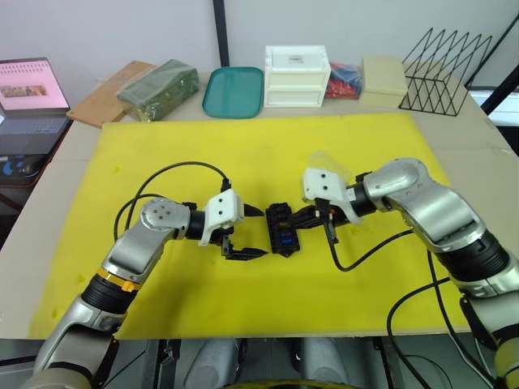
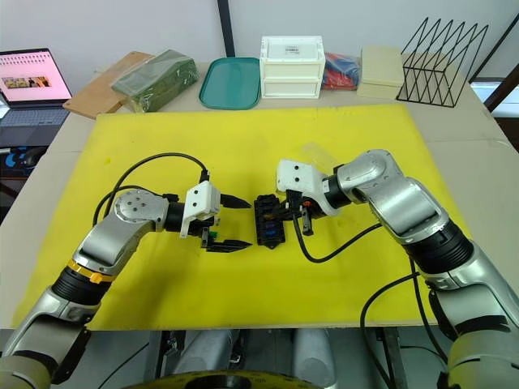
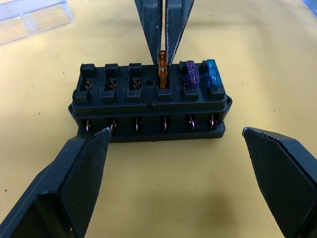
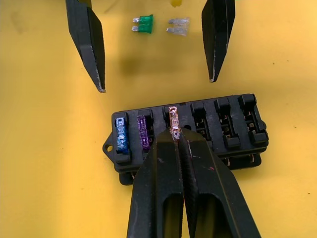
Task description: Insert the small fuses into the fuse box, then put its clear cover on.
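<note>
Right pincer [image 4: 174, 135] pinches orange fuse [image 4: 173, 118]; green fuse [image 4: 144, 23] beyond.

fuse box [image 1: 284, 229] on mat [image 1: 268, 146], between left tool [image 1: 247, 232] and right tool [image 4: 174, 135]

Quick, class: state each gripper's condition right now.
Left gripper: open, holding nothing.
Right gripper: shut on the orange fuse in the fuse box.

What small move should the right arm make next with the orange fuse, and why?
Probably press straight down: the right gripper pinches the orange fuse, which stands higher in the fuse box than the purple fuse and blue fuse.
</note>
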Controlling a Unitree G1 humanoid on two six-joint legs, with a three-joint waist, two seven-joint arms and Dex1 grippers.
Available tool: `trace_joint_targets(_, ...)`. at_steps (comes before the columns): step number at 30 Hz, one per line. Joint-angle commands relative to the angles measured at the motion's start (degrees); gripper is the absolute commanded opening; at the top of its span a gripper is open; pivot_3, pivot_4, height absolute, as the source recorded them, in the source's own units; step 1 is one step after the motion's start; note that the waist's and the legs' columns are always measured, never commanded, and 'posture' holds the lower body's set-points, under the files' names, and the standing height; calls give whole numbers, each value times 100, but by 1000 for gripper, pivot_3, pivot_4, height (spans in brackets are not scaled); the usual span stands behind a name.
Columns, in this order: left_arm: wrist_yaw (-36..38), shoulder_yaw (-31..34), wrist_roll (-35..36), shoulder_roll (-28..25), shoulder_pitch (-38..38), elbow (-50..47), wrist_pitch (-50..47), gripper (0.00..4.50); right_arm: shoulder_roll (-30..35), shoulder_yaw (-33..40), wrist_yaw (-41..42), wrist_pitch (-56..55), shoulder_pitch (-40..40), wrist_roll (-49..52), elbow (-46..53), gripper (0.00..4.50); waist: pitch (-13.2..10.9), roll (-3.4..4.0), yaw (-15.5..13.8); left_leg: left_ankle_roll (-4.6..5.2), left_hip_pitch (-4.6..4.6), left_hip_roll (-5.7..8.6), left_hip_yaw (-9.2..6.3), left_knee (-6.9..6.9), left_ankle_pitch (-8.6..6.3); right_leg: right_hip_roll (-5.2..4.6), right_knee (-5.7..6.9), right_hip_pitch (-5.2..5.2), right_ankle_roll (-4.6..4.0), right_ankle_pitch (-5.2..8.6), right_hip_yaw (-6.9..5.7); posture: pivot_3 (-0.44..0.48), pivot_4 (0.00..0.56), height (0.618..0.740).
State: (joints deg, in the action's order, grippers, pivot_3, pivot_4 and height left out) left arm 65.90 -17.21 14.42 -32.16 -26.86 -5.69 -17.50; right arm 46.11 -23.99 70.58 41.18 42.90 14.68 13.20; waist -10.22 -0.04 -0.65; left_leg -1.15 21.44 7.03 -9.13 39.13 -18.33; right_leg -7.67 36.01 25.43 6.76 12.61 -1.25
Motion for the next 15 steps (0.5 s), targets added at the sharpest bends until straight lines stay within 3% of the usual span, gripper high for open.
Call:
trace_joint_targets(1,-15,40,24,3,-13,-241,5,4487,-17,34,43,-73,20,-50,79,0,0,0,0,0,0,0,0,0,0,0,0,0,0,0,0,0,150,740)
trace_joint_targets(15,-48,15,-17,25,75,-246,67,4487,12,-82,159,-138,16,-218,44,0,0,0,0,0,0,0,0,0,0,0,0,0,0,0,0,0,150,740)
